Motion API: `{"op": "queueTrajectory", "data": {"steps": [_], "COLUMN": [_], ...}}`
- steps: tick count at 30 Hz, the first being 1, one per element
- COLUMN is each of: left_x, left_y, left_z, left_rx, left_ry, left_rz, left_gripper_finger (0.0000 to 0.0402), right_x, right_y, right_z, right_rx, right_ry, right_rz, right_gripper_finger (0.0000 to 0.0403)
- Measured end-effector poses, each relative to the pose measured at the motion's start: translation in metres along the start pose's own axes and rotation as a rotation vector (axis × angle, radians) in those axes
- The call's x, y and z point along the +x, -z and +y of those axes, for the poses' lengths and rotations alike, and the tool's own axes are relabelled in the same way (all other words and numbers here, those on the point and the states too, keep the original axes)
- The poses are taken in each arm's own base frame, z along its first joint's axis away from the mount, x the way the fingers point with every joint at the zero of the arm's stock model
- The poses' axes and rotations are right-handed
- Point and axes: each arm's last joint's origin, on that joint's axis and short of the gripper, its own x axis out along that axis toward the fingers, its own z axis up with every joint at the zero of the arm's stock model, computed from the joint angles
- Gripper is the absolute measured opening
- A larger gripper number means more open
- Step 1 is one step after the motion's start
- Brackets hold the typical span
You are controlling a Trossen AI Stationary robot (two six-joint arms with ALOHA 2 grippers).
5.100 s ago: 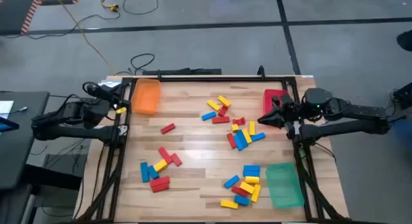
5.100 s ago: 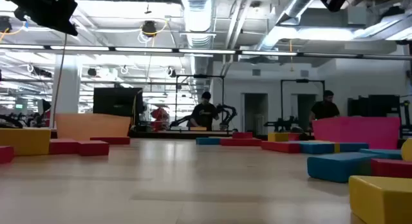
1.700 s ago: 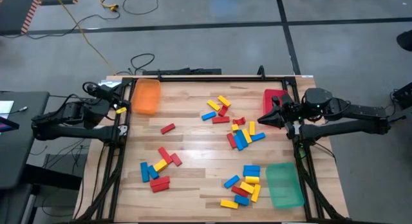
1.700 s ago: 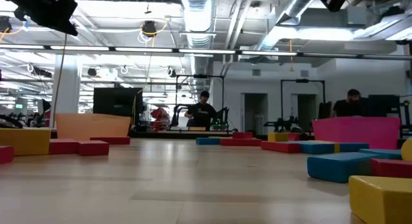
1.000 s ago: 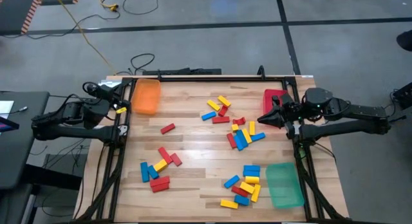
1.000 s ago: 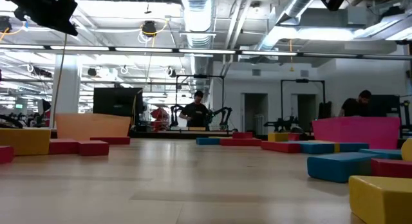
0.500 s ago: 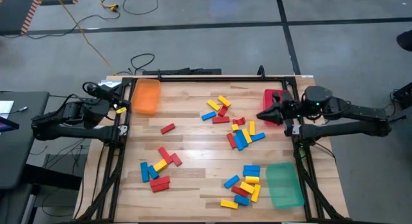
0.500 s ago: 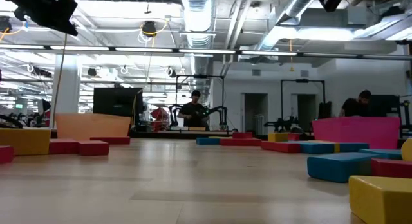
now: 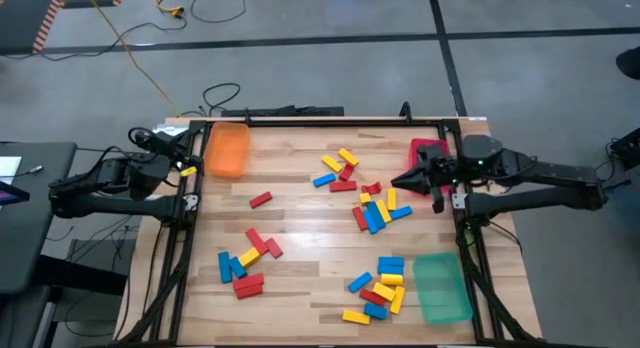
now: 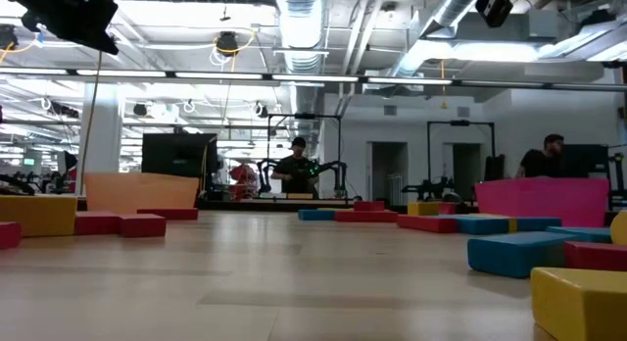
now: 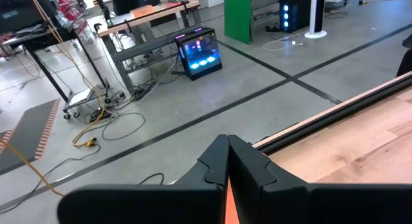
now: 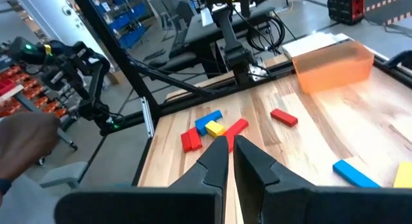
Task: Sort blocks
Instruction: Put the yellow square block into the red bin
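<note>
Red, yellow and blue blocks lie flat on the wooden table (image 9: pixel 300 228) in loose clusters: one far of centre (image 9: pixel 340 171), one right of centre (image 9: pixel 376 208), one near left (image 9: pixel 246 260) and one near right (image 9: pixel 380 286). A single red block (image 9: pixel 261 199) lies apart. My right gripper (image 9: pixel 394 180) hangs slightly open above the table beside the cluster right of centre, pointing at the table's left edge; its fingers (image 12: pixel 226 145) hold nothing. My left gripper (image 9: pixel 192 166) waits shut at the table's left edge beside the orange tray, its fingers (image 11: pixel 226 150) holding nothing.
An orange tray (image 9: pixel 227 149) stands at the far left corner, a red tray (image 9: pixel 428 152) at the far right under my right arm, a green tray (image 9: pixel 441 286) at the near right. A black frame rims the table. People (image 10: pixel 297 165) work in the room behind.
My right gripper has crept a little toward the table's left edge, out over the blocks right of centre, and has stayed slightly open. The blocks and trays have not moved.
</note>
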Motion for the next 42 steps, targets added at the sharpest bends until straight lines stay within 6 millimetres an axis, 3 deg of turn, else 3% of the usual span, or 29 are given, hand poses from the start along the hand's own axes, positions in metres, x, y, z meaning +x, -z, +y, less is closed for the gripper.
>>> {"op": "queueTrajectory", "data": {"steps": [18, 42], "left_x": [0.0, 0.0], "left_y": [0.0, 0.0], "left_z": [0.0, 0.0], "left_rx": [0.0, 0.0], "left_ry": [0.0, 0.0], "left_rz": [0.0, 0.0], "left_gripper_finger": [0.0004, 0.0004], "right_x": [0.039, 0.041], "right_y": [-0.003, -0.008], "right_z": [-0.016, -0.024], "right_rx": [0.005, 0.005], "right_ry": [0.043, 0.071], "right_rz": [-0.001, -0.039], "right_gripper_finger": [0.0045, 0.0045]}}
